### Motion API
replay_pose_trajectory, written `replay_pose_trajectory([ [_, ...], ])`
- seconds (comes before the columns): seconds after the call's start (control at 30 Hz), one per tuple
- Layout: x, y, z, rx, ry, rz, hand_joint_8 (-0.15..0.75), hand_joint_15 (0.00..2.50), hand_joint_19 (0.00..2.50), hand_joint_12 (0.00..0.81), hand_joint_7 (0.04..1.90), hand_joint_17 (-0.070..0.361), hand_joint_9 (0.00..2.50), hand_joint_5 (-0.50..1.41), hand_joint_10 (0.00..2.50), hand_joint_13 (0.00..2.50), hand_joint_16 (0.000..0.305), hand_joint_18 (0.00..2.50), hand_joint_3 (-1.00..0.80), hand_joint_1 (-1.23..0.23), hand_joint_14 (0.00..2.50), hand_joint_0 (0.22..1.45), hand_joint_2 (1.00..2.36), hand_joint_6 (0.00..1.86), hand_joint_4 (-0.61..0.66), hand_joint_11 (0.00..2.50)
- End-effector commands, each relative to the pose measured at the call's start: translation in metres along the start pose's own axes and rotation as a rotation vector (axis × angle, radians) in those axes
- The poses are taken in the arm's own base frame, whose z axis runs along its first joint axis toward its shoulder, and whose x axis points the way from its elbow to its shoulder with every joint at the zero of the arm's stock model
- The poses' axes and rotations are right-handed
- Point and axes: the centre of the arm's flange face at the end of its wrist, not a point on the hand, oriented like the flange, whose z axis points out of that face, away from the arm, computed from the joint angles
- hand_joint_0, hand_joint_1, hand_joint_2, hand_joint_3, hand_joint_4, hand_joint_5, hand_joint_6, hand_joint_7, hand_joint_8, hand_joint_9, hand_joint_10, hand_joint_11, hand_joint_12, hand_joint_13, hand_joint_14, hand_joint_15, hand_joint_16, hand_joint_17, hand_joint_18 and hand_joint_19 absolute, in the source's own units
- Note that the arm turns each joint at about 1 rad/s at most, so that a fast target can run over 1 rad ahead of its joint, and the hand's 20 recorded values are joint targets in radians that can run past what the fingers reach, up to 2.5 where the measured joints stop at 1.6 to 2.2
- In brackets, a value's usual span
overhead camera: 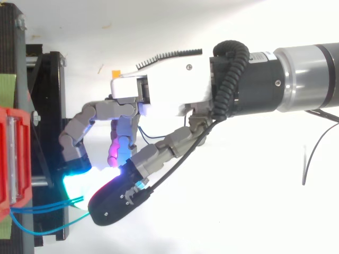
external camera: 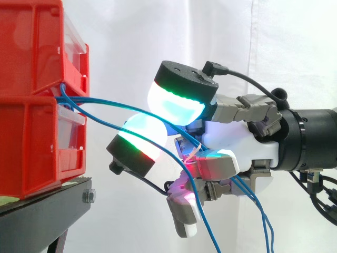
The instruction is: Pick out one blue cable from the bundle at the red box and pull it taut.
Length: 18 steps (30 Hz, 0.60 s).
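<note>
Several thin blue cables (external camera: 105,101) leave the gap between the stacked red bins (external camera: 31,132) and run right into my hand (external camera: 231,142). The top strand is nearly straight and passes between two large cyan-green glowing pads (external camera: 176,103). Lower strands sag, cross the palm near the magenta pads and hang down past the wrist. In the top view my hand (overhead camera: 169,90) has curled fingers, and two blue cables (overhead camera: 42,207) from the red bin (overhead camera: 13,153) end under the meeting pads. The pads hide the exact contact.
The bins stand on a black stand (external camera: 47,208), which sits at the left in the top view (overhead camera: 50,106). A white curtain is behind. A thin dark wire (overhead camera: 312,153) lies on the white surface at the right.
</note>
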Motion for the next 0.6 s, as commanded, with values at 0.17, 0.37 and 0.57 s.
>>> replay_pose_trajectory([
  [0.17,-0.0001,0.0003,0.0003,-0.003,-0.001,0.000,0.307,0.67,0.76,0.423,0.89,0.133,1.38,-0.14,0.03,1.08,0.059,0.82,-0.14,-0.81,0.02,0.64,1.02,0.92,0.01,0.87],
  [0.37,0.0001,-0.0010,0.0003,0.000,-0.001,0.000,0.301,0.67,0.77,0.410,0.86,0.127,1.41,-0.13,0.03,1.09,0.056,0.82,-0.50,-0.69,0.02,0.60,1.00,0.90,0.04,0.86],
  [0.57,-0.0001,0.0003,0.0003,-0.003,-0.001,0.000,0.305,0.67,0.76,0.421,0.87,0.130,1.42,-0.13,0.03,1.10,0.058,0.83,-0.50,-0.63,0.02,0.56,1.00,0.88,0.05,0.86],
])
